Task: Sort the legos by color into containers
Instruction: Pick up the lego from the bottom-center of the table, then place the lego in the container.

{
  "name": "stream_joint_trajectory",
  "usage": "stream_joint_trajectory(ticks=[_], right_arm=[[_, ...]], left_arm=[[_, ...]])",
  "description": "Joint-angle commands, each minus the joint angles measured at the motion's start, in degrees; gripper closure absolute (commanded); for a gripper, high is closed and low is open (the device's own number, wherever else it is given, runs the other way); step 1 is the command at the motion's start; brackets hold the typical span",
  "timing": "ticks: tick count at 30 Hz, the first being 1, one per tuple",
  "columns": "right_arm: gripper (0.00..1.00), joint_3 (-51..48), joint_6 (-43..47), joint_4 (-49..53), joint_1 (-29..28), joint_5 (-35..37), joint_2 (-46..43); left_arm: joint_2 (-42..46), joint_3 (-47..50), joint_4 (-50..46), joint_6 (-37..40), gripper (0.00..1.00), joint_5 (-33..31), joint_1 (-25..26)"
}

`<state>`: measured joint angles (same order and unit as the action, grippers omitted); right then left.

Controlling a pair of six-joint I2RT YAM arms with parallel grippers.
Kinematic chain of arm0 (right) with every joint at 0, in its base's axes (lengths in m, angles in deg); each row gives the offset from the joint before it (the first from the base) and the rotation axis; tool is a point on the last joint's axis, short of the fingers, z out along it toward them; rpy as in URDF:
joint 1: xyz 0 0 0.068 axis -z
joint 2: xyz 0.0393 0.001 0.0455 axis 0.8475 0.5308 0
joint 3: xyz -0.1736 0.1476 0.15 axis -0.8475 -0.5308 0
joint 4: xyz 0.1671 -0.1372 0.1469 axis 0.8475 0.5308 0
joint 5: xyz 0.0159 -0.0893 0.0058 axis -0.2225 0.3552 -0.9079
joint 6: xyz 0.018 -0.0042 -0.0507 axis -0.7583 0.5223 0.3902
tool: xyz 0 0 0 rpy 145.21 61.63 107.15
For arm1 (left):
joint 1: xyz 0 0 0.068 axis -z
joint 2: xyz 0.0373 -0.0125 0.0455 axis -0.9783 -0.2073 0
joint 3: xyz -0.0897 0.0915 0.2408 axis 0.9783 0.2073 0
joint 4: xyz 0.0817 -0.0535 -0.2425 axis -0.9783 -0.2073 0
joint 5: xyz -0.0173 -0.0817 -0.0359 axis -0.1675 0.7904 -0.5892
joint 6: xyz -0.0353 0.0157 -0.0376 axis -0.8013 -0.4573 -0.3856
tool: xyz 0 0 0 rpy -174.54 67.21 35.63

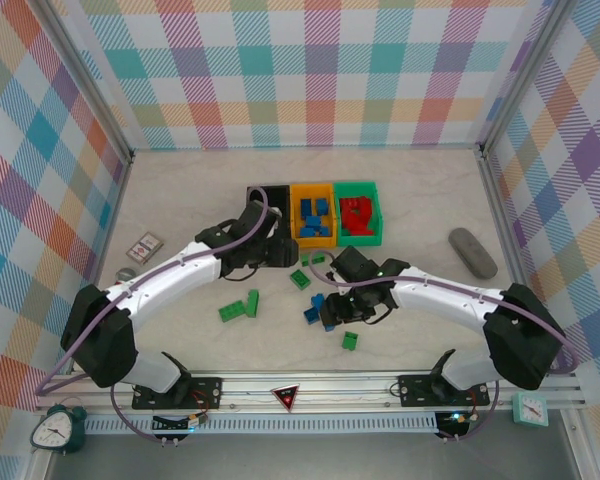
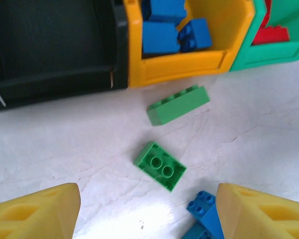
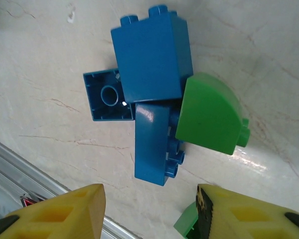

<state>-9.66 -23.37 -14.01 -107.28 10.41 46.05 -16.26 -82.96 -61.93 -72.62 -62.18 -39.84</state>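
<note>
Bricks in green and blue lie loose on the desk point(image 1: 180, 200) in front of three bins standing side by side: the black bin point(image 1: 275, 195), the orange bin point(image 1: 313, 241) and the green bin point(image 1: 358, 239). From overhead I see blue bricks point(image 1: 314, 215) in the orange bin and red bricks point(image 1: 356, 213) in the green one. My left claw point(image 2: 149, 214) is released, its yellow fingers wide apart with nothing between them, hanging over the desk just in front of the black and orange bins. Under it lie a long green brick point(image 2: 178, 104) close to the orange bin's front wall, a flat green brick point(image 2: 159, 166) with its hollow underside up, and a small blue brick point(image 2: 202, 219) beside the right-hand finger. My right claw point(image 3: 149, 214) is released too and grips nothing. It hangs over a blue cluster point(image 3: 152, 59) of three bricks touching one another, with a rounded green brick point(image 3: 209, 112) pressed against them. Farther left, a green pair point(image 1: 240, 307) lies on the desk, and a single green brick point(image 1: 350, 341) sits near the front edge. A grey oblong object point(image 1: 472, 252) rests well to the right, and a patterned card point(image 1: 146, 244) lies to the left.
</note>
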Motion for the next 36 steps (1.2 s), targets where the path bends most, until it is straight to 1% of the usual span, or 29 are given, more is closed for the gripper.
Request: stream_joint_trajectory(ticks=[1, 6, 11, 16, 20, 23, 26, 30, 33, 36], right_arm=[[0.48, 2.0, -1.5, 0.7, -1.4, -0.8, 3.2], [0.49, 4.9, -2.5, 0.2, -3.2, 3.3, 8.8], [0.62, 5.5, -3.0, 0.5, -3.6, 5.0, 9.8], [0.67, 5.9, -2.8, 3.6, -3.6, 6.4, 5.0], [0.69, 6.7, -3.6, 5.0, -3.6, 7.1, -0.5], [0.69, 9.4, -3.2, 5.5, -3.2, 7.8, -2.2], [0.69, 13.2, -1.5, 4.2, -0.9, 6.5, -1.1], [0.69, 19.4, 1.6, 2.1, 4.7, 4.6, 3.0], [0.69, 24.9, 4.0, 1.1, 9.7, 3.0, 7.6], [0.69, 29.8, 6.0, -0.4, 14.2, 2.1, 12.1]], left_arm=[[1.8, 2.5, 4.9, -1.8, 0.28, -0.5, 0.0], [1.5, 2.5, 5.6, -1.2, 0.28, 0.0, 0.0], [1.8, 3.4, 5.4, -0.9, 0.28, -0.4, 0.0], [3.4, 5.5, 6.1, -1.0, 0.28, -2.2, 0.0], [3.5, 6.2, 7.0, -1.2, 0.28, -1.1, 0.0], [3.8, 6.8, 7.5, -1.7, 0.28, -0.1, 0.0], [4.7, 8.0, 7.4, -1.8, 0.28, 0.7, 0.1], [6.8, 10.5, 7.8, -3.2, 0.28, 2.0, 0.7], [8.4, 12.0, 7.5, -4.1, 0.29, 2.1, 2.5], [9.9, 12.9, 6.1, -4.4, 0.29, 0.5, 5.0]])
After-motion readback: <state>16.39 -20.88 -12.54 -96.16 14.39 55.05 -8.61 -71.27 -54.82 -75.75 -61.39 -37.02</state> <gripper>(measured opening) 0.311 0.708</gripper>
